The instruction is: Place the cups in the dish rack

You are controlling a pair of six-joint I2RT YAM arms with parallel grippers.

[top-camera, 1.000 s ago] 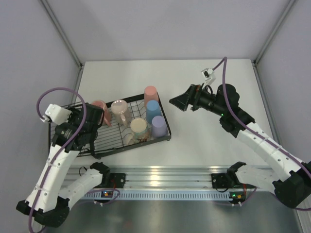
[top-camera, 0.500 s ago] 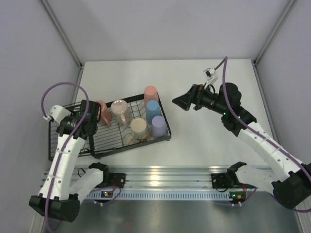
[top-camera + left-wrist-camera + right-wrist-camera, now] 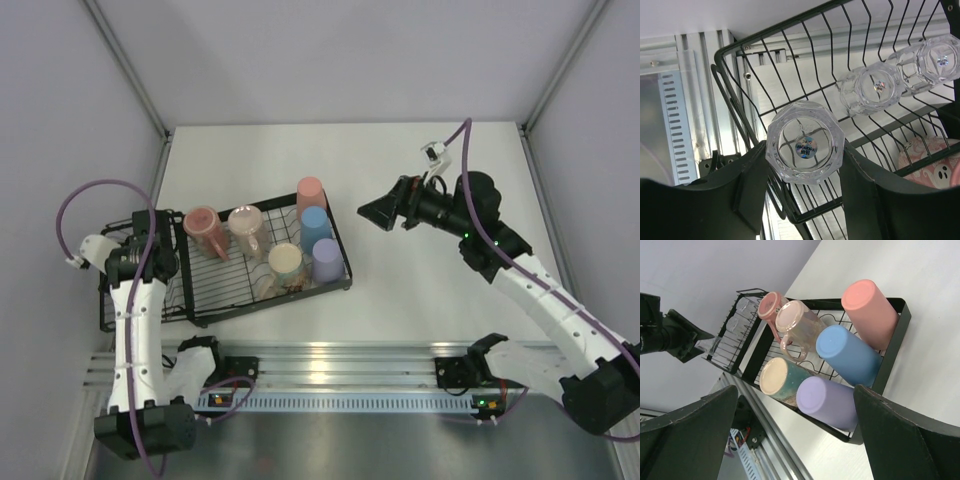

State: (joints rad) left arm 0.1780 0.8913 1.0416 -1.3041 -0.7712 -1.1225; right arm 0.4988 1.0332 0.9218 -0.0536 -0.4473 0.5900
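The dish rack [image 3: 220, 290] sits at the left of the table [image 3: 410, 290]. Its long axis runs left to right, with the right end slightly farther from our bases. Over the last second our left arm [image 3: 135, 310] has moved slightly left over the rack's left end, uncovering the pink mug [image 3: 203, 222]. Our right gripper [image 3: 383, 212] has barely shifted and gapes wide over bare table. Our left gripper [image 3: 805, 167] clamps a clear glass [image 3: 804, 142] over the rack's left end. The glass's base faces the wrist camera and its long axis runs along the fingers.
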